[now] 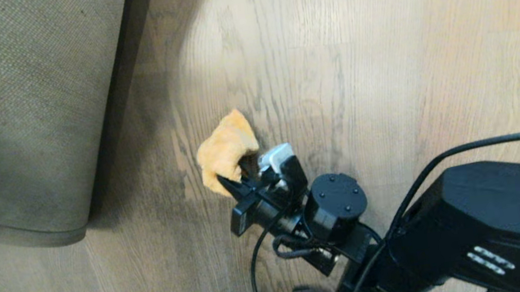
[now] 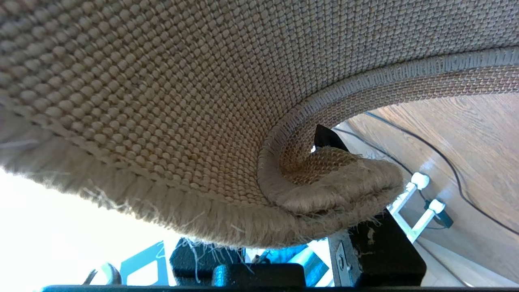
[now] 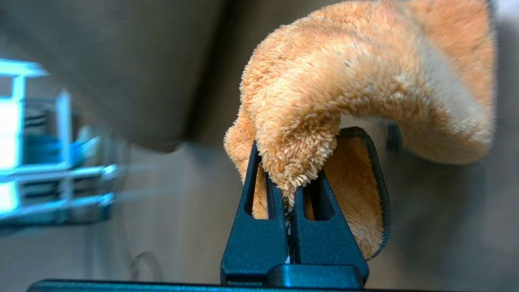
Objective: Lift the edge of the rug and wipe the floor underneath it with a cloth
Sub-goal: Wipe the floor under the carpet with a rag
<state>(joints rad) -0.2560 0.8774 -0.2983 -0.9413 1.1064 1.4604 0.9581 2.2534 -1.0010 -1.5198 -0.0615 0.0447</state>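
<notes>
Two grippers: right gripper (image 1: 237, 180) fingers clamped on fluffy orange terry cloth (image 1: 225, 151) above grey-brown wood-grain floor (image 1: 379, 78); left gripper (image 2: 324, 162) fingers pinching raised beige woven-backed rug edge (image 2: 324, 190).

You see an orange-yellow cloth (image 1: 225, 151), grey-brown streaky-grained floor (image 1: 378, 69), and the rug edge's (image 2: 324, 194) tan woven backing.

Setting reads as a domestic living space rather than a workshop: wood-grain plank floor (image 1: 377, 54) across most of the head view, with a large woven rug (image 1: 15, 105) filling the upper left of that frame. Loose black cables (image 2: 446, 162) trail over the planks at the right of the left wrist view. Room type beyond that undetermined.
</notes>
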